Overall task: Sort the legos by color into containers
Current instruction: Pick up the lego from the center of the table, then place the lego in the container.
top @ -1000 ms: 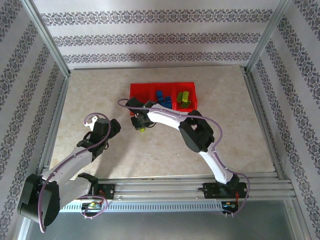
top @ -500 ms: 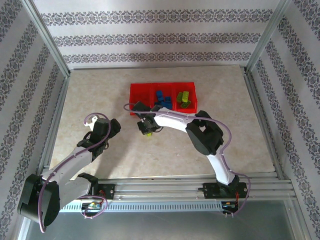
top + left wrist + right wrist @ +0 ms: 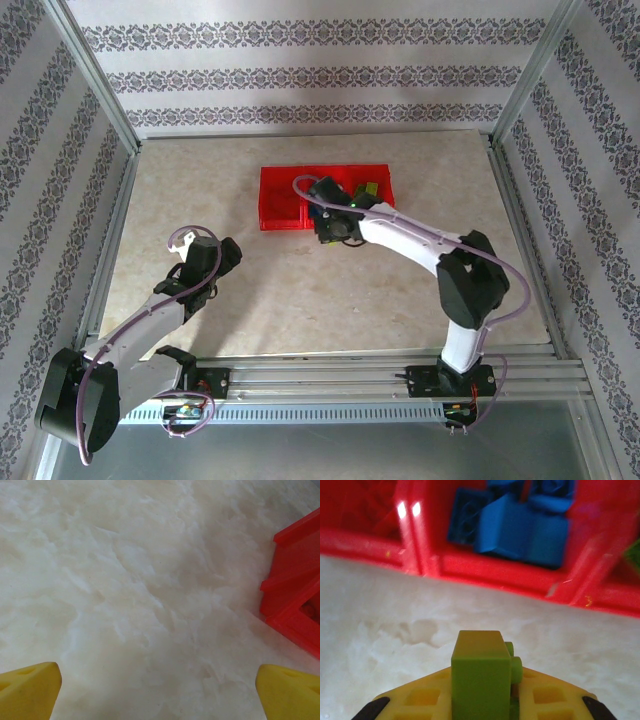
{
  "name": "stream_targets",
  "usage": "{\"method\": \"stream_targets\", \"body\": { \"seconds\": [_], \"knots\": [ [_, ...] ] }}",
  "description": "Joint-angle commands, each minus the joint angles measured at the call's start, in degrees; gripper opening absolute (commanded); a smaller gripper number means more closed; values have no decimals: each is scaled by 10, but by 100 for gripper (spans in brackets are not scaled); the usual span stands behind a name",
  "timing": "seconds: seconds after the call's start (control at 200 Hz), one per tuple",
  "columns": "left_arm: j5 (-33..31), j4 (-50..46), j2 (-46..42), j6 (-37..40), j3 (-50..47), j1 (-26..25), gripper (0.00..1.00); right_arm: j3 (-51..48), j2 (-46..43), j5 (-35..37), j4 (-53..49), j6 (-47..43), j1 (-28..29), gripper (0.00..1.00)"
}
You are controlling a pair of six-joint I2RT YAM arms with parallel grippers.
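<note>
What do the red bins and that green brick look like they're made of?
The red bins look like glossy plastic: bright glare spots on the divider. The green brick looks like smooth moulded plastic, with crisp edges and round studs.

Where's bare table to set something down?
Bare table left of the containers, right of them to the frame, and between the left arm and right arm. Crowded at their near edge, where the right tool holds a green lego.

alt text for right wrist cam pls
A yellow-green lego sits clamped in the right gripper, jaws shut on it, over the pale table. Just ahead lie the red containers; the bin straight ahead holds blue legos.
</note>
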Motion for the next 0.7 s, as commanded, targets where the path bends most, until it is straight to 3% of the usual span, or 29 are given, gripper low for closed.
{"method": "stream_targets", "body": {
  "seconds": [0.0, 0.35, 0.695],
  "knots": [
    [3, 14, 2, 2, 7, 11, 100, -19, -22, 23, 1, -14, -35, 18],
    [22, 14, 1, 30, 23, 12, 100, 22, 8, 1, 17, -52, -138, 18],
    [62, 25, 31, 52, 51, 10, 100, 116, 102, -18, 18, -71, -177, 20]
  ]
}}
